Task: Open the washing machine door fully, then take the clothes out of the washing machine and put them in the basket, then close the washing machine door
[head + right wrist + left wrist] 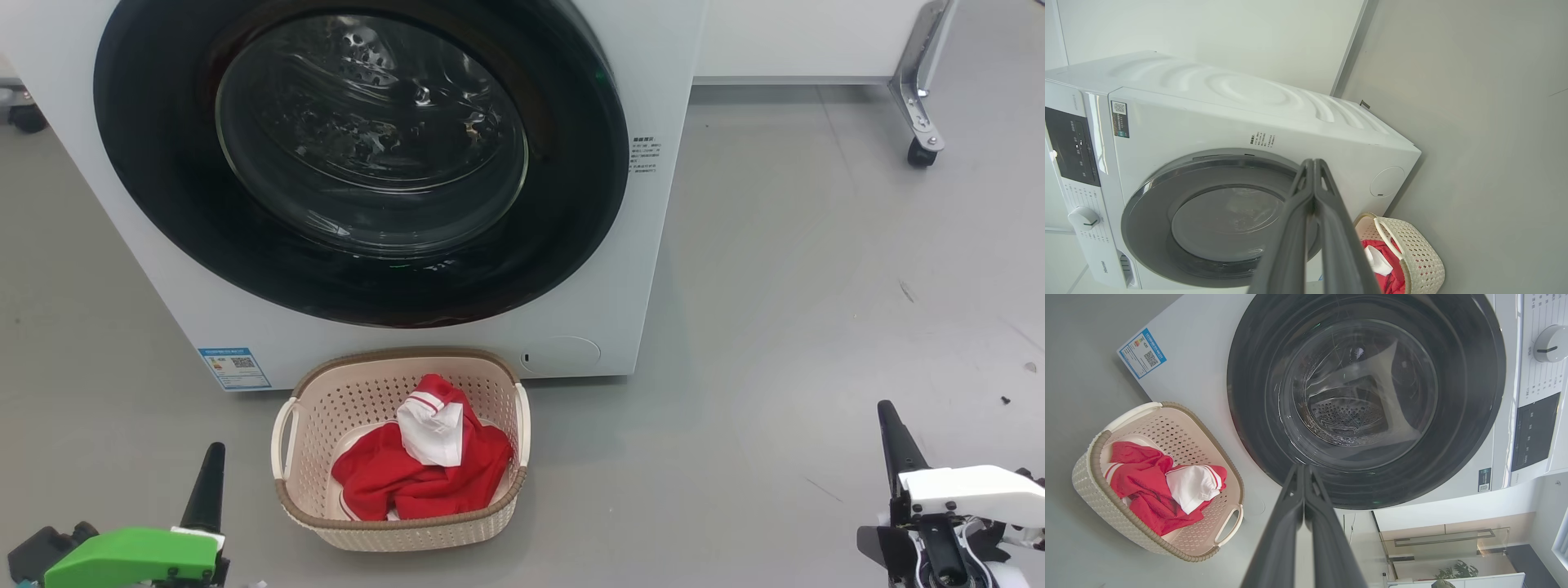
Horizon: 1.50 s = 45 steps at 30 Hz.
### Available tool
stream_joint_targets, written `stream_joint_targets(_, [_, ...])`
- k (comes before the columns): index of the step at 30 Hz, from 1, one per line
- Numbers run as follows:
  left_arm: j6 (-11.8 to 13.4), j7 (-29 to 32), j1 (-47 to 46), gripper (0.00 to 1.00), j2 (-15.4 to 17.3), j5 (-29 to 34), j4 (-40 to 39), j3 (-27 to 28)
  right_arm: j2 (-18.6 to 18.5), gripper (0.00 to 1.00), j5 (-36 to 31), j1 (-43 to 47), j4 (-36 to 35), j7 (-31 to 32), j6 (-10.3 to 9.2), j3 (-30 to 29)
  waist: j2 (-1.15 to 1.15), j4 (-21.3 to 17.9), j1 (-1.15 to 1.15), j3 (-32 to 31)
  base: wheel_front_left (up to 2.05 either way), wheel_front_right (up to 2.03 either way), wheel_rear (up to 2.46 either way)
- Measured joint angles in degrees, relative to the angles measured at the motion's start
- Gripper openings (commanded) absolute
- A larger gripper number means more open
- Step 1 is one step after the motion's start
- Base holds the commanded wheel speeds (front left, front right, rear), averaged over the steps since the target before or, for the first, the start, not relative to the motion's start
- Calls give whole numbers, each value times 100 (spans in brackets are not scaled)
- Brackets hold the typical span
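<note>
The white washing machine [645, 269] stands ahead with its round black-rimmed door [359, 155] lying flush against the front. Through the glass I see the steel drum [1347, 416]. On the floor just before the machine sits the cream basket [359, 392] holding the red and white clothes [420, 469]. My left gripper [208, 482] is shut and empty at the lower left, left of the basket. Low at the right my right gripper [894, 441] is shut and empty, well away from the basket. Both wrist views show the fingers [1303, 490] [1312, 183] pressed together, pointing at the door.
Grey floor spreads to the right of the machine. A white cabinet on a metal caster leg [922, 122] stands at the back right. A blue label [234, 369] sits on the machine's lower front, and the control panel with a dial [1549, 343] lies along its top.
</note>
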Motion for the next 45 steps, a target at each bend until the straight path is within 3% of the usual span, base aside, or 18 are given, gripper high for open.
stream_joint_targets(16, [-196,229,-252,0,-1,-1310,234,234,-82,0,1290,-267,120,261,120,-212,0,-17,0,20,0,0,0])
stream_joint_targets(45, [-245,268,-306,0,-3,-1313,318,261,-82,0,1306,-320,199,277,126,-237,0,-17,0,16,0,0,0])
